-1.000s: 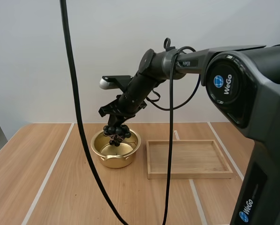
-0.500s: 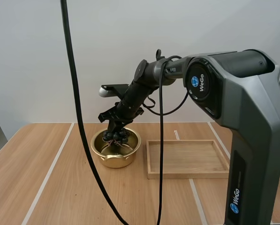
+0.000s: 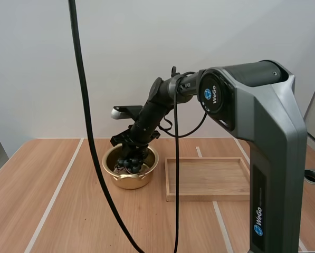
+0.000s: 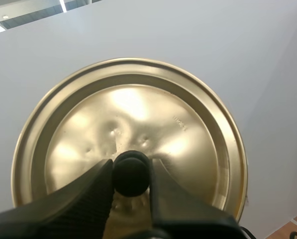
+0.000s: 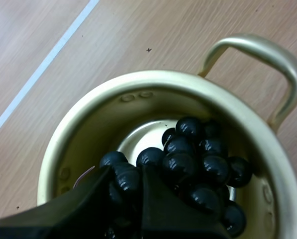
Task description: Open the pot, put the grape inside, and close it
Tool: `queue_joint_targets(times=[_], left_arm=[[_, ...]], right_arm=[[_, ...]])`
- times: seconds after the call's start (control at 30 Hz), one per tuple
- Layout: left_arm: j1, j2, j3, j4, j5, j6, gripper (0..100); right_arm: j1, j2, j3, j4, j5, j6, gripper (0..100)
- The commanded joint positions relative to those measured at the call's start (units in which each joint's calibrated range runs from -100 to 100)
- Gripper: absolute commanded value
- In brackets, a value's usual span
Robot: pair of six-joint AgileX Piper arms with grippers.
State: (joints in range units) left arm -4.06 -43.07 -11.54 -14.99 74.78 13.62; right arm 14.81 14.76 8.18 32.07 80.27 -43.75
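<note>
golden metal caught the eye first: the pot (image 3: 115,176) sat uncovered on the wooden table (image 3: 46,211). it was just beside a shallow wooden tray (image 3: 207,197), which lay to its right in the high view, the two close but not touching. the right arm reached down from above. the right gripper (image 3: 130,157) hung inside the pot's mouth with the bunch of grapes (image 3: 126,167) at its tips. in the right wrist view its black fingers (image 5: 83,201) stood close together, pinching a grape or two at the near edge of the bunch (the stem was hidden, so i could not tell exactly what they gripped). the rest of the dark, shiny berries lay low within the pot's walls, over its pale bottom. one looped handle (image 5: 267,55) stuck out from the rim on the far side. the left gripper (image 4: 131,168) had its two fingers clamped on the black knob (image 4: 131,174) of the lid (image 4: 138,114). the lid's golden top, ringed and slightly dented, was turned toward the wrist.
</note>
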Motion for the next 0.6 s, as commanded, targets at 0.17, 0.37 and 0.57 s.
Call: queue_joint_targets(times=[0.17, 0.37, 0.57], left_arm=[[-0.21, -0.05, -0.45, -0.60, 0.05, -0.49, 0], [-0.21, -0.05, -0.45, -0.14, 0.21, -0.49, 0], [-0.21, -0.05, -0.45, -0.02, 0.21, -0.49, 0]], right_arm=[[-0.03, -0.07, -0.28, -0.57, 0.95, -0.79, 0], [-0.03, -0.07, 0.53, -1.45, 1.85, -0.79, 0], [-0.03, -0.07, 1.63, -1.89, -0.62, -0.79, 0]])
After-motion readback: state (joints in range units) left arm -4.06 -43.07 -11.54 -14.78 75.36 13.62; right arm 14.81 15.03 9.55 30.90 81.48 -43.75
